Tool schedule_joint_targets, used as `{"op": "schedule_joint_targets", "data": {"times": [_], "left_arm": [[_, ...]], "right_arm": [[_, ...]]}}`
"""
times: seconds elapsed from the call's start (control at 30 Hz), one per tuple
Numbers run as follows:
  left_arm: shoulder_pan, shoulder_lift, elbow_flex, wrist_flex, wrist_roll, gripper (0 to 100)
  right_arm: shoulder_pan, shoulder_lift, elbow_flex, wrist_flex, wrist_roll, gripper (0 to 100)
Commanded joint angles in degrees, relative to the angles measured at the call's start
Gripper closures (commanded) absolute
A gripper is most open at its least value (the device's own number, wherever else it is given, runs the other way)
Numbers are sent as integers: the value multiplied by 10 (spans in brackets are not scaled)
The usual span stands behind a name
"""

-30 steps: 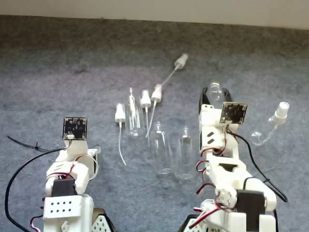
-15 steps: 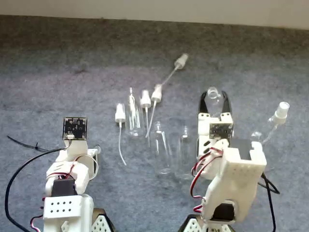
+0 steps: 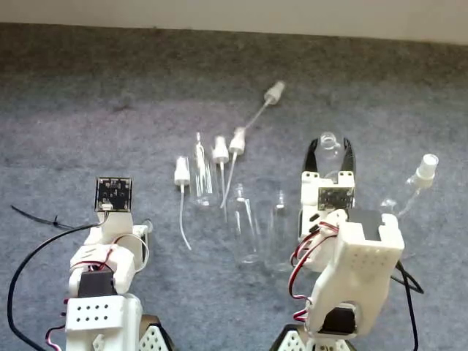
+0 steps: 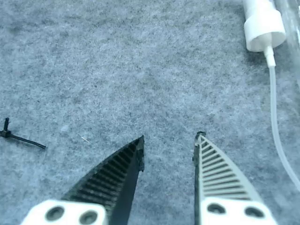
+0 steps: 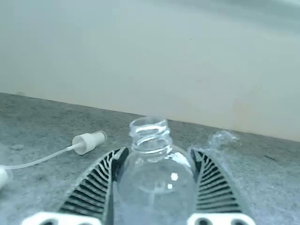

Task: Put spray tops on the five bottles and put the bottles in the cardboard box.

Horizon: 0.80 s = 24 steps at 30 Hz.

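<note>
My right gripper (image 3: 328,144) is opening around a clear open-necked bottle (image 3: 327,139), one finger on each side of its body (image 5: 154,180). Two more clear bottles (image 3: 245,223) (image 3: 278,228) lie side by side left of that arm. Another bottle (image 3: 202,174) lies among three loose white spray tops (image 3: 182,170) (image 3: 220,150) (image 3: 238,140). A fourth spray top (image 3: 274,91) lies farther back and appears beside the bottle between my right fingers. At the right lies a bottle with a spray top on it (image 3: 409,191). My left gripper (image 4: 169,140) hangs open over bare carpet near one spray top (image 4: 264,23).
Grey carpet (image 3: 110,110) covers the table up to a pale wall (image 5: 187,56) at the back. A black cable tie (image 4: 18,139) lies on the carpet close to the left gripper, and a black cable (image 3: 29,248) curls beside the left arm.
The right arm has reared up and pitched its wrist, nudging the held bottle slightly toward me. Over the last half second it barely shifted. The left arm has stayed still.
</note>
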Motion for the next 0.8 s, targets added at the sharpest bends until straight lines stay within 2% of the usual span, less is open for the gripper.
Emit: {"op": "schedule_joint_targets", "data": {"times": [0.0,0.37,0.57,0.77], "left_arm": [[-5,-6,15,3,5,832],[-5,-6,15,3,5,832],[-5,-6,15,3,5,832],[-5,-6,15,3,5,832]], "right_arm": [[9,-2,-7,-15,7,877],[8,-3,-8,-16,7,874],[6,-3,-7,-17,7,782],[7,-4,-7,-17,7,778]]}}
